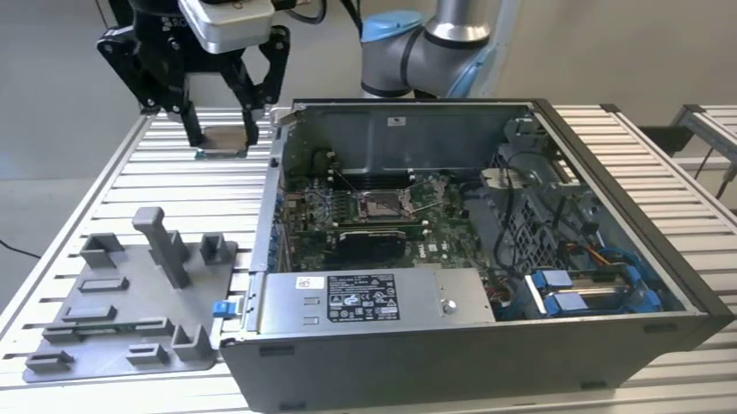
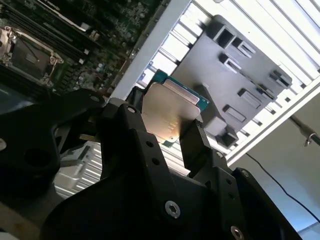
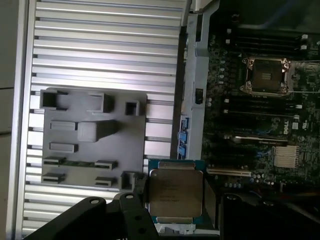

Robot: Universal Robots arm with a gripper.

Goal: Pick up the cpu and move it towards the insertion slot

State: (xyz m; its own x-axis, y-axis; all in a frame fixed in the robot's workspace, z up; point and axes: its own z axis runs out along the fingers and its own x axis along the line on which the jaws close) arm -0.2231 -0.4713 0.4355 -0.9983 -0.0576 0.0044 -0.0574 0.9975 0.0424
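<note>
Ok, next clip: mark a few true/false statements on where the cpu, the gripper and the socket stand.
1. The gripper is shut on the cpu. True.
2. The cpu sits in the insertion slot. False: it is held outside the computer case, above the slatted table.
3. The grey fixture tray lies on the table beside the case. True.
4. A side panel closes the case. False: it is open, with the motherboard showing.

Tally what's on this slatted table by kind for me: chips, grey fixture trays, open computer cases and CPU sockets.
Small flat silvery square cpu chip: 1
Grey plastic fixture tray: 1
Open dark metal computer case: 1
Square silver-framed insertion slot: 1
Total: 4
</note>
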